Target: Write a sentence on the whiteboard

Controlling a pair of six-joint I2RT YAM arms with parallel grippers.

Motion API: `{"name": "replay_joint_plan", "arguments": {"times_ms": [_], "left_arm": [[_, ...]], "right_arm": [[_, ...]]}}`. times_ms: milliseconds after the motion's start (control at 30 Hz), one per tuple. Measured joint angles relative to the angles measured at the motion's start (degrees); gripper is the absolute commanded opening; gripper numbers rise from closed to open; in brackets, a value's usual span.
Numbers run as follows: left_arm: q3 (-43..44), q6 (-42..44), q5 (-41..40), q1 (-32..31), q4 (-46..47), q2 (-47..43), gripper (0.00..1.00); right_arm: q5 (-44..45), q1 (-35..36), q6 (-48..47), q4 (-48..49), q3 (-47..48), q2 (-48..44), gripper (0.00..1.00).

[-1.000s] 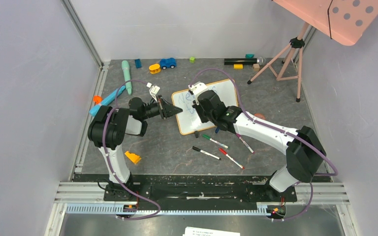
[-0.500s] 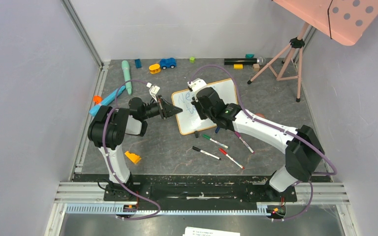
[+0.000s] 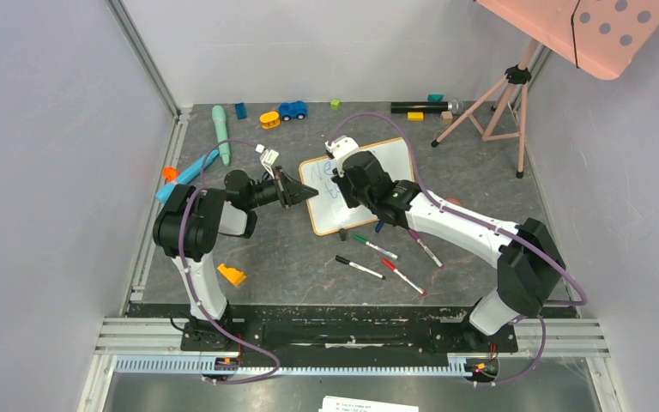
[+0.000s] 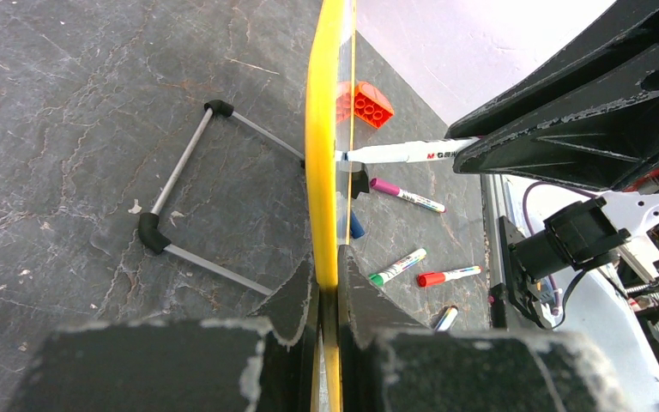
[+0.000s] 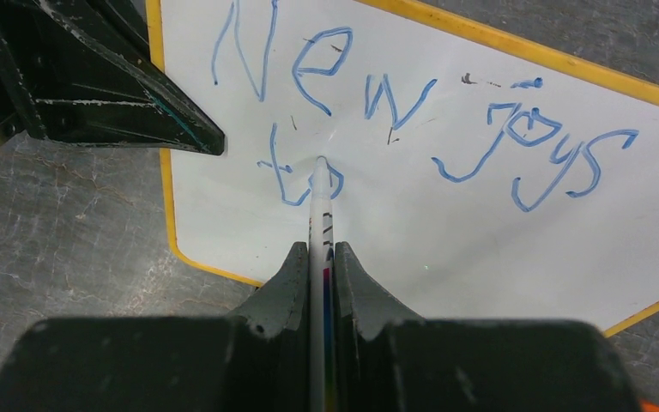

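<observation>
The whiteboard lies mid-table, white with a yellow-orange frame. My left gripper is shut on its left edge, and in the left wrist view the frame runs edge-on between the jaws of that gripper. My right gripper hangs over the board, and in its own view this gripper is shut on a white marker. The marker's tip touches the board at the "o" of "to". The sentence reads "New joys" in blue, with "to" below.
Loose markers lie in front of the board: green, black, red, purple. An orange brick is near the left arm. Toys line the back edge. A tripod carries a pink dotted panel at back right.
My right gripper with the marker has shifted slightly toward the board's far left. The left gripper and the board have stayed put.
</observation>
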Motion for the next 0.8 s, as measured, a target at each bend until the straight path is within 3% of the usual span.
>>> {"name": "replay_joint_plan", "arguments": {"times_ms": [800], "left_arm": [[0.26, -0.28, 0.63, 0.00, 0.85, 0.57, 0.02]], "right_arm": [[-0.17, -3.91, 0.52, 3.91, -10.60, -11.96, 0.00]]}}
